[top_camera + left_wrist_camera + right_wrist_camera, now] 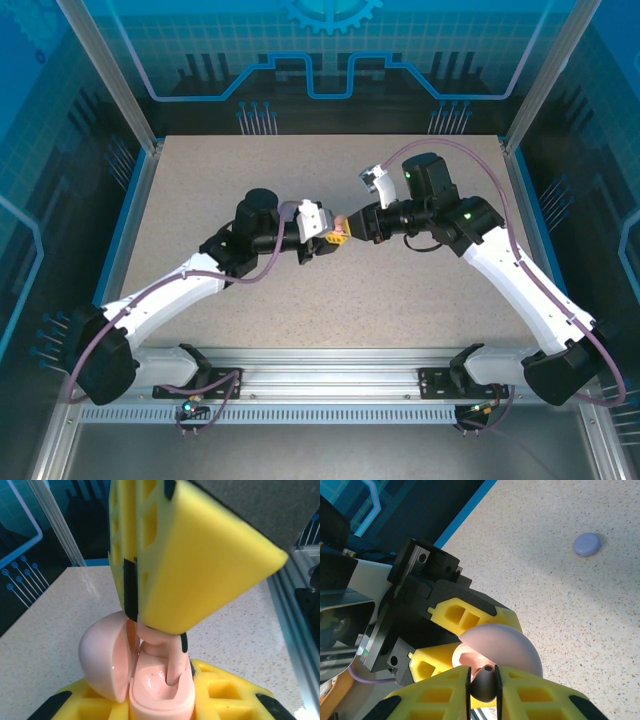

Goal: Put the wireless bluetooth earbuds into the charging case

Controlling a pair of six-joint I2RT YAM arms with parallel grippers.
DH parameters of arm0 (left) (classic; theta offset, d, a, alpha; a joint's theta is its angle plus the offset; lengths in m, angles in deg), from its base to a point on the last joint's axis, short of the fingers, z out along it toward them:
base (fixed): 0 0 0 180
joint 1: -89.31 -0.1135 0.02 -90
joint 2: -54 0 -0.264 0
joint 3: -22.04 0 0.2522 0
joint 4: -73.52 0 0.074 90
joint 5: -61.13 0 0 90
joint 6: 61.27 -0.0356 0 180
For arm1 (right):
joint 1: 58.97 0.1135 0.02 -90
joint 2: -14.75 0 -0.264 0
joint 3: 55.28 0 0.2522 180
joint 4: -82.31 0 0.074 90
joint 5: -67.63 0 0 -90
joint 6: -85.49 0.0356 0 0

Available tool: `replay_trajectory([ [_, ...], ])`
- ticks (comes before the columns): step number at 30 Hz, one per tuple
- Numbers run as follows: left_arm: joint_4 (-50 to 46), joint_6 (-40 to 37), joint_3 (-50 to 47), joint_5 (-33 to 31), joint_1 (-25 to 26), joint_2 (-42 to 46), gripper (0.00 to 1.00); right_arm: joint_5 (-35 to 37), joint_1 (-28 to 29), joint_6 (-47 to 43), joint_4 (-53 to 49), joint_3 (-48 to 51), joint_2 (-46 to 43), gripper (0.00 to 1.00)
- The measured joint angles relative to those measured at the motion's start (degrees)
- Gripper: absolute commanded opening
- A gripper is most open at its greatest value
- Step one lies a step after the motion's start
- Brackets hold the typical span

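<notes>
The pale pink charging case (161, 692) is held above the table by my left gripper (160, 702), which is shut on its base. Its domed lid (102, 655) hangs open to the left. A pale pink earbud (175, 657) stands with its stem down in one socket of the case. My right gripper (483, 681) is shut on the earbud's grey tip (484, 685), just in front of the case lid (507, 647). Seen from above, the left gripper (330, 242) and the right gripper (350, 224) meet nose to nose over the middle of the table.
A closed round purple case (587, 544) lies on the speckled tabletop (570, 610) some way off. The right gripper's yellow fingers (200, 565) hang close above the case. Aluminium posts and blue walls ring the table (200, 180).
</notes>
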Motion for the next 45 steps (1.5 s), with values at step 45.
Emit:
replay_trajectory([
  [45, 2.14, 14.75, 5.68, 16.92, -0.96, -8.15, 0.18, 2.32, 4.33, -10.4, -7.69, -7.06, 1.73, 0.51],
])
